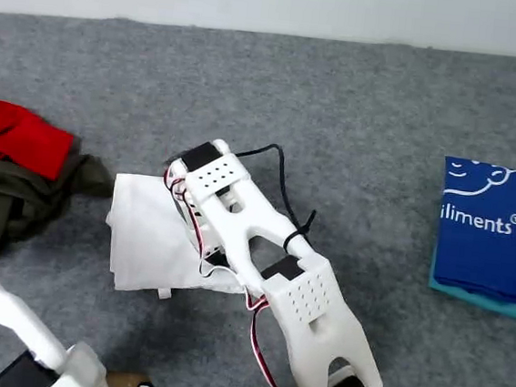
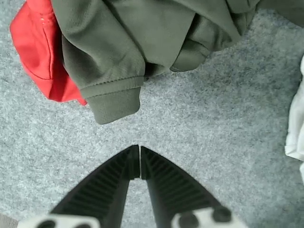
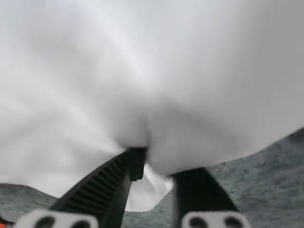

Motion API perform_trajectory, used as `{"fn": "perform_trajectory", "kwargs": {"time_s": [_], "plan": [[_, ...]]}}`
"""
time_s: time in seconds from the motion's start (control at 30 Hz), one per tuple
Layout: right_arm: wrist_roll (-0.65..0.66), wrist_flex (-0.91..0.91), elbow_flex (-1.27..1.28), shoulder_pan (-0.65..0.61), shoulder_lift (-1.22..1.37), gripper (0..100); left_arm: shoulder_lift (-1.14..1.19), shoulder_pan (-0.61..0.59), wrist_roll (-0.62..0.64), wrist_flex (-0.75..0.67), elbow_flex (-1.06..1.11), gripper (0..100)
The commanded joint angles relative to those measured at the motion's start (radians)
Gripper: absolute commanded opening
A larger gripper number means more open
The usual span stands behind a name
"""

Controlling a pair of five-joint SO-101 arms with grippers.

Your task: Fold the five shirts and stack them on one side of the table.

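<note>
Grey felt covers the table (image 1: 385,105). At its left edge a red shirt (image 1: 16,138) and an olive shirt (image 1: 20,193) lie crumpled together. At the right edge a folded blue shirt (image 1: 493,225) sits on a teal shirt (image 1: 477,295). A white shirt (image 1: 149,238) lies left of the middle, with the right gripper (image 3: 159,168) closing on a bunch of it. The left gripper (image 2: 140,161) hangs over bare felt near the olive cuff, fingers pressed together.

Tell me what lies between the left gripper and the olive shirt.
Only bare grey table cover. In the left wrist view the shut left gripper points at the olive shirt, its cuff nearest, nothing in between.
</note>
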Motion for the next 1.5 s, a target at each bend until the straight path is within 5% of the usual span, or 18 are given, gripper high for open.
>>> {"fn": "perform_trajectory", "kwargs": {"time_s": [0.0,0.4,0.8,0.97,1.2,1.47], "plan": [[0.04,0.041,-0.006,0.016,0.039,0.9,-0.034,0.008,0.002,-0.018,-0.012,2],[0.181,0.038,0.288,0.222,-0.268,1.0,-0.035,0.008,0.0,-0.018,-0.012,2],[0.818,0.001,0.259,0.631,-0.305,0.9,-0.035,0.008,-0.002,-0.032,-0.039,2],[1.083,-0.01,0.133,0.653,-0.286,0.9,-0.037,0.008,-0.002,-0.029,-0.073,2],[1.281,-0.271,0.025,0.625,-0.239,0.9,-0.152,0.066,-0.002,0.017,-0.084,2],[1.323,-0.414,0.02,0.564,-0.205,2.0,-0.321,0.193,-0.002,0.012,0.027,2]]}}
